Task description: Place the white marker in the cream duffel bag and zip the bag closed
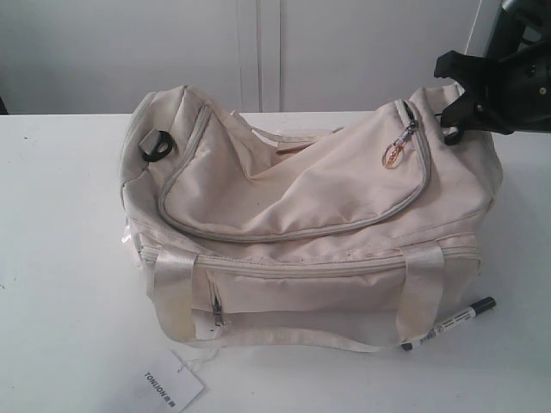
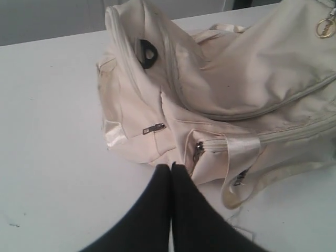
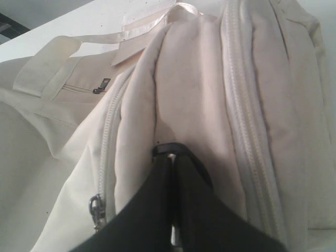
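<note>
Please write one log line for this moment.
white marker: on table | cream duffel bag: zipped shut | left gripper: shut, empty | right gripper: shut at bag end

Exterior cam sits out front, a bit above the table (image 1: pixel 60 258), facing the back wall with the whole cream duffel bag (image 1: pixel 301 198) in frame. Left wrist cam looks down at the bag's end from nearby, and both views catch the black loop (image 1: pixel 157 144) there. Right wrist cam's jammed right up against the top fabric.

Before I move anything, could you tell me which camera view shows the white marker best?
The exterior view: the white marker lies on the table beside the cream duffel bag, black cap pointing away from it. Neither wrist view shows the marker; both see mainly the bag.
</note>
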Available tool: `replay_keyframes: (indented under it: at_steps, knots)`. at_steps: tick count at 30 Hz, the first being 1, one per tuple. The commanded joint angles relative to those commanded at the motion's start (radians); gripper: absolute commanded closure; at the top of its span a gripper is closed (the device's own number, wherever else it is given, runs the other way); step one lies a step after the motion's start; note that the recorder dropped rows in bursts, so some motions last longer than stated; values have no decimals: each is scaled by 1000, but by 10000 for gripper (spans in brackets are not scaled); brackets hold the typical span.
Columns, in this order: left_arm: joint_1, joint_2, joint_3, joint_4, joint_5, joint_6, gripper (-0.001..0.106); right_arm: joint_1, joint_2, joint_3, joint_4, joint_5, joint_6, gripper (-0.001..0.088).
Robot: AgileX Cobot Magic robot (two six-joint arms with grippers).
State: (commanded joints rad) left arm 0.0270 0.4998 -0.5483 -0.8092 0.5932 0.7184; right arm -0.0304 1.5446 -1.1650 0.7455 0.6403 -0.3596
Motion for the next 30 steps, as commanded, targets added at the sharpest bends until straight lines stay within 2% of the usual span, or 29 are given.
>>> replay_keyframes:
  at_steps: [12,22,30]
  knots:
    - [0,154,-58,-155,55,189,1053,0,0,0,0,0,0,868]
    - [0,334,-58,-466,57,489,1053,0,0,0,0,0,0,868]
    - [0,432,-58,-680,59,676,1053,0,0,0,0,0,0,868]
